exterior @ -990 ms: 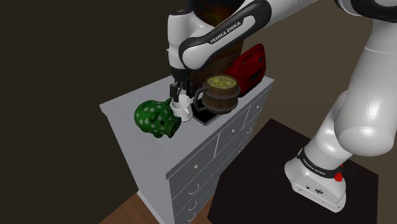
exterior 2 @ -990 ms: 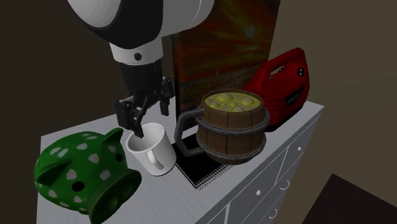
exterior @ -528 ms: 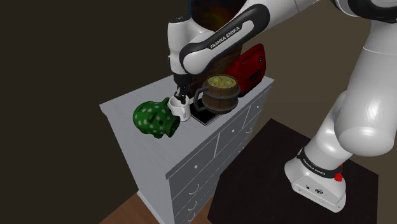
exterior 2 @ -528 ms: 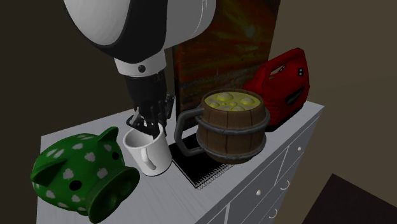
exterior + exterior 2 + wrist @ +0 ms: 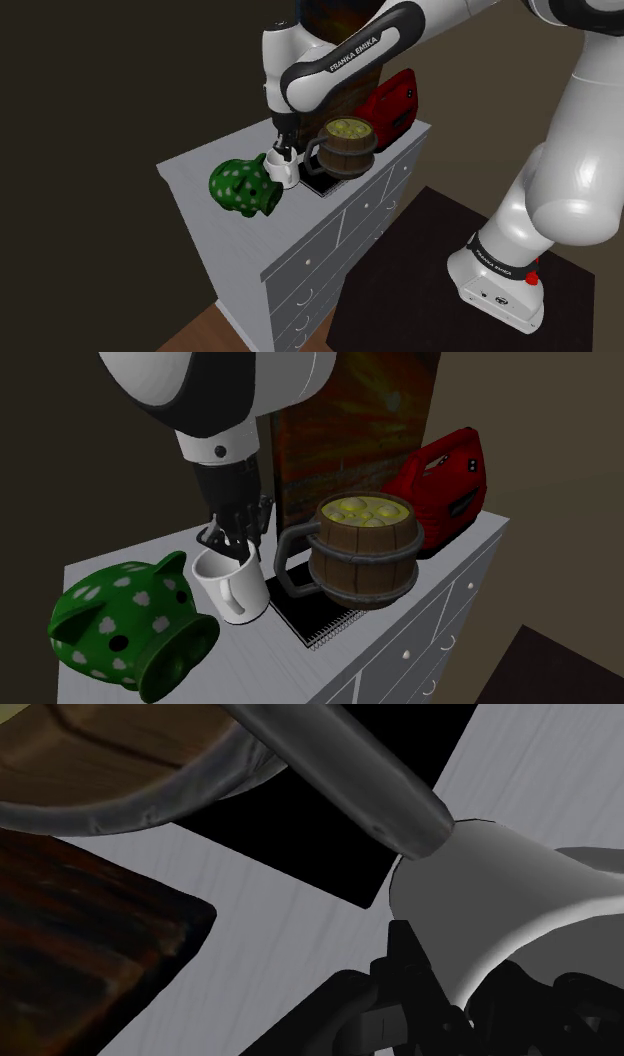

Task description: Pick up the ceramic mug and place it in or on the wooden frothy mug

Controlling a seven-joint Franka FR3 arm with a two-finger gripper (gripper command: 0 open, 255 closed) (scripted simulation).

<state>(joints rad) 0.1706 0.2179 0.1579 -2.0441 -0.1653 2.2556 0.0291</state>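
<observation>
A plain white mug [image 5: 236,592] stands on the grey dresser top [image 5: 400,614] between a green pig and the wooden mug. My black gripper [image 5: 229,545] comes down from above and is shut on the white mug's rim, one finger inside and one outside. In the shoulder view the gripper [image 5: 282,156] sits over the white mug [image 5: 288,175]. The wooden barrel mug [image 5: 365,555], with dark bands, a dark handle and yellow froth on top, stands right beside it on a black mat [image 5: 322,624]. The wrist view has the white mug [image 5: 500,909] against my finger [image 5: 405,959], with the wooden mug [image 5: 100,764] just beyond.
A green piggy bank [image 5: 125,622] with white spots lies touching the white mug on its other side. A red case [image 5: 440,477] and a dark brown board [image 5: 350,422] stand behind the wooden mug. The dresser [image 5: 300,260] has drawers; its top ends close to the piggy bank.
The gripper came down onto the white mug and its fingers went from open to shut on the rim. The mug shifted slightly toward the piggy bank and sits more upright.
</observation>
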